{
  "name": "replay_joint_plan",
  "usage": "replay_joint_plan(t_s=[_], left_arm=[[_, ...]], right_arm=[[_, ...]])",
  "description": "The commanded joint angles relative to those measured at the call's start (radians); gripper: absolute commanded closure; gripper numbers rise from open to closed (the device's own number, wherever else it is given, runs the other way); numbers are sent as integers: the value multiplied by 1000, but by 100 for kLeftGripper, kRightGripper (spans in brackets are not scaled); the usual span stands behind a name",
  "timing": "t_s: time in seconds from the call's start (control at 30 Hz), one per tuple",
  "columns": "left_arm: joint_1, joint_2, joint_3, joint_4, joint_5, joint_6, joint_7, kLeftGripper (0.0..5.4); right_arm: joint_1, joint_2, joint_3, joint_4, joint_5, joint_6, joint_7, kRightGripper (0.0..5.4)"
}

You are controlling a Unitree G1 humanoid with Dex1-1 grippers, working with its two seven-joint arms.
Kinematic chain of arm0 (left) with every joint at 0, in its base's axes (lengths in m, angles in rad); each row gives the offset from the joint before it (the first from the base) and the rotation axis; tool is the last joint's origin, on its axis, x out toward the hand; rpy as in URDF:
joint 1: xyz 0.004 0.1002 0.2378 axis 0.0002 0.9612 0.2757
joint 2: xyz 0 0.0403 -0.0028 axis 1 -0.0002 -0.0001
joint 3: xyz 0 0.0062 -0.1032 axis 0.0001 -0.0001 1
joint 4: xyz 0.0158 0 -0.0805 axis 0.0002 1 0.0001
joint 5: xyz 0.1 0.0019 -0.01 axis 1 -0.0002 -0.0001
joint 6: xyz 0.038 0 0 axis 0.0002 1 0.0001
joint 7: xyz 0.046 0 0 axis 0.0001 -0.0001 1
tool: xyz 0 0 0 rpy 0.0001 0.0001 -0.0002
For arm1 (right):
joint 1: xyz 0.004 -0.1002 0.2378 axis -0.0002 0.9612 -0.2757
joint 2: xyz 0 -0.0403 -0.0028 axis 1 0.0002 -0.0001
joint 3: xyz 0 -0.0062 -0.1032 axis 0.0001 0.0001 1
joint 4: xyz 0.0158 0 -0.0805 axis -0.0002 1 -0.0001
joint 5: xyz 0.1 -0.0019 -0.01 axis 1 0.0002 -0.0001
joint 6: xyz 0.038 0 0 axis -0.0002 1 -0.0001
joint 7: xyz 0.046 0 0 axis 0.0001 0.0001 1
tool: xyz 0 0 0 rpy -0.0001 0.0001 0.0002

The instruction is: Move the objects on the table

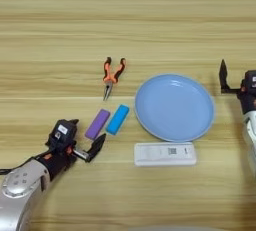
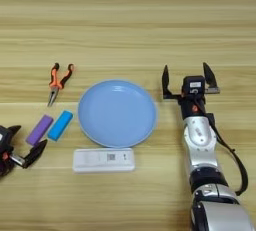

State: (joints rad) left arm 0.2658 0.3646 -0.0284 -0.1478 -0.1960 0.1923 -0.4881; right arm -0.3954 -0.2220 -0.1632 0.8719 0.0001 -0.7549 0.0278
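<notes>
While nothing on the light wooden table [image 1: 128,15] looks gripped or set down anywhere in particular, the work seems barely begun.

Landmark: round pale-blue plastic plate [image 1: 174,106], bare, lying flat on the table.
Progress: judged from how things lie, no object sits on the plate; every item is left to be moved.
Purple bar: flat purple rectangular bar [image 1: 97,124] lies left of the plate, apart from it; long axis runs diagonally, far end tipped toward the plate's far side.
Blue block: small bright-blue rectangular block [image 1: 118,119] lies between the purple bar and the plate, parallel to the bar, just beside it.
Pliers: needle-nose pliers with orange-and-black handles [image 1: 112,76] lie beyond the bar, left of the plate's far rim; handles spread away from the robot, nose pointing toward it.
White box: flat white rectangular device [image 1: 165,154] lies just at the plate's near rim, long axis left to right.
Left gripper [image 1: 87,140]: near side of the purple bar, fingers spread, holding nothing.
Right gripper [image 2: 189,80]: right of the plate, fingers wide apart, empty.
</notes>
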Motion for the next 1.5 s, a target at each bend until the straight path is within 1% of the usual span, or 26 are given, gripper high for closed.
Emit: replay_joint_plan(t_s=[0.03,0.17,0.37,0.4,0.5,0.73,0.9,1.37,1.5], left_arm=[[7,3,-17,15,24,20,5,135],[8,2,-22,15,31,17,4,167],[7,0,-26,16,36,14,3,233],[7,0,-27,17,36,13,3,236],[7,0,-31,17,36,12,2,277],[-2,2,-33,23,34,10,-7,341],[-8,2,-34,26,35,8,-11,401],[-29,-6,-39,34,35,2,-11,405],[-33,-13,-42,25,31,1,-9,405]], right_arm=[[-17,-7,-2,7,3,6,-1,0],[-17,-7,-2,8,3,6,0,0],[-18,-9,-3,10,4,6,1,0],[-18,-9,-3,11,4,5,1,0],[-19,-9,-3,12,4,5,1,0],[-23,-4,-3,15,6,7,-1,0],[-25,-3,-3,18,5,6,-3,0],[-40,-4,-2,44,1,2,-6,0],[-39,-3,-2,42,1,1,-6,0]])
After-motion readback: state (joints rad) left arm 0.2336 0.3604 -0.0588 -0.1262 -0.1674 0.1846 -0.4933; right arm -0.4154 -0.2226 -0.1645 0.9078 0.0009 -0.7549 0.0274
